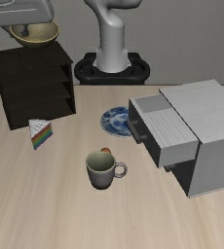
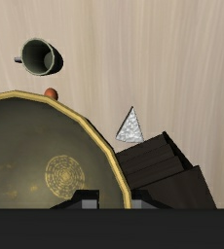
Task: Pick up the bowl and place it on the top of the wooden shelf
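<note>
step in hand: set the bowl (image 1: 34,36) down on top of the wooden shelf (image 1: 31,86), at the exterior view's left. the bowl hangs over the shelf's top and, as far as i can judge, isn't touching it yet.

to do it well: keep the bowl level & ctr it over the top panel so the whole base lands on wood w/ no overhang. it looks to sit toward the far-right part of the top, so a small nudge toward the shelf's middle seems wise before going down. then descend straight & slow. let go only once the base rests flat, then lift straight up so a finger doesn't drag the rim & tip it off.

on the table (image 1: 75,209), l to r: cake slice (image 1: 40,133) near the shelf's foot, mug (image 1: 104,168), plate (image 1: 117,120), white cabinet (image 1: 216,136) w/ a drawer (image 1: 161,131) pulled out at the right. all are well apart from the drop spot, so none is in the way.

bowl vs claw (image 2: 112,201): the claw pinches the bowl's rim, one finger inside & one outside. the bowl's body spreads out to one side of the claw, so its weight hangs off-ctr. it may rock when let go.
</note>
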